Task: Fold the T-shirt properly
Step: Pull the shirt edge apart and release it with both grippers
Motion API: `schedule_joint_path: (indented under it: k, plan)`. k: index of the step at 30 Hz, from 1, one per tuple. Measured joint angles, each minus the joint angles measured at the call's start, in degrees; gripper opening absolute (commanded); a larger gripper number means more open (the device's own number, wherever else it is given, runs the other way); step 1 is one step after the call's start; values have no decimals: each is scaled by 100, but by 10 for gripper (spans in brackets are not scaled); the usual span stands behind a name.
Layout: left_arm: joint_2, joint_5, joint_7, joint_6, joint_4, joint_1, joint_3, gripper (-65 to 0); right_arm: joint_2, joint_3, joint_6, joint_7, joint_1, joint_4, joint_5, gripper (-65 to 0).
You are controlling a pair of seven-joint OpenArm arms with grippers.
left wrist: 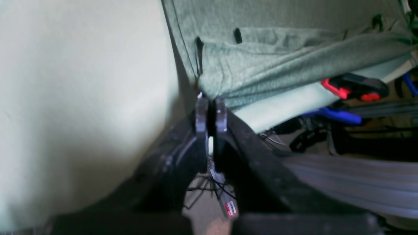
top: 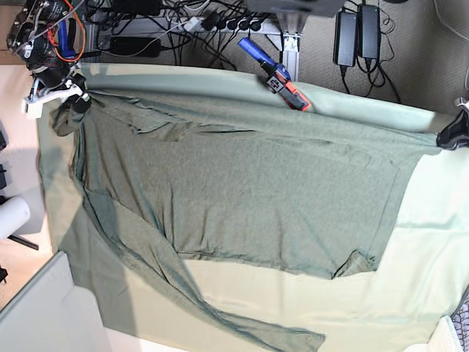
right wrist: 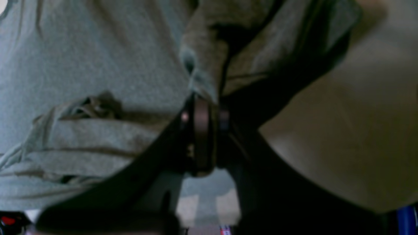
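Observation:
The dark olive-green T-shirt (top: 242,183) lies spread and wrinkled across the pale mint table cloth (top: 425,242), stretched between my two grippers. My right gripper (top: 77,101) is at the far left corner of the table, shut on a bunched edge of the T-shirt (right wrist: 98,65); its fingers (right wrist: 201,130) pinch the fabric. At the right edge my left gripper (top: 448,139) is shut on the shirt's corner. In the left wrist view its fingertips (left wrist: 202,114) clamp the T-shirt (left wrist: 277,58) hem just above the table cloth (left wrist: 81,81).
A red-and-blue clamp (top: 282,77) grips the cloth at the table's back edge, also seen as the clamp (left wrist: 356,88) in the left wrist view. Cables and power adapters (top: 359,33) lie behind the table. A white roll (top: 11,216) sits at the left.

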Motion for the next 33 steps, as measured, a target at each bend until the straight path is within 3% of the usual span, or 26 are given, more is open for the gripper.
schedule_joint_path:
  k: [5, 6, 9, 10, 12, 14, 22, 29, 33]
  plan:
    - [164, 35, 2, 0, 0, 0, -4, -650, 2, 7, 0, 7, -15, 0, -24, -650]
    - [177, 37, 4, 0, 0, 2, -4, -609, 2, 7, -2, 7, -22, 0, -42, -650]
    - [166, 225, 0, 11, -7, -2, -35, -355, 2, 20, -2, 90, -44, 0, -170, -639]
    - [142, 221, -7, 24, -7, 13, -52, -325, 4, 46, 0, 111, -46, 0, -212, -559]
    - [131, 210, -4, 22, -7, 11, -59, -323, 33, 61, 2, 151, -79, 0, -251, -399]
    - [146, 149, -4, 20, -7, 11, -107, -323, 33, 61, 0, 153, -94, -2, -350, -304]
    - [142, -179, -116, 24, -7, -127, -931, -323, 33, 59, 0, 205, -90, 0, -361, -294]
    - [131, -195, -105, 24, 13, -743, -916, -323, 31, 273, 0, 262, -57, 0, -334, -294]
    - [109, 107, -315, 31, 15, -1211, -708, -323, 22, 546, -2, 282, 105, 7, -323, -293]
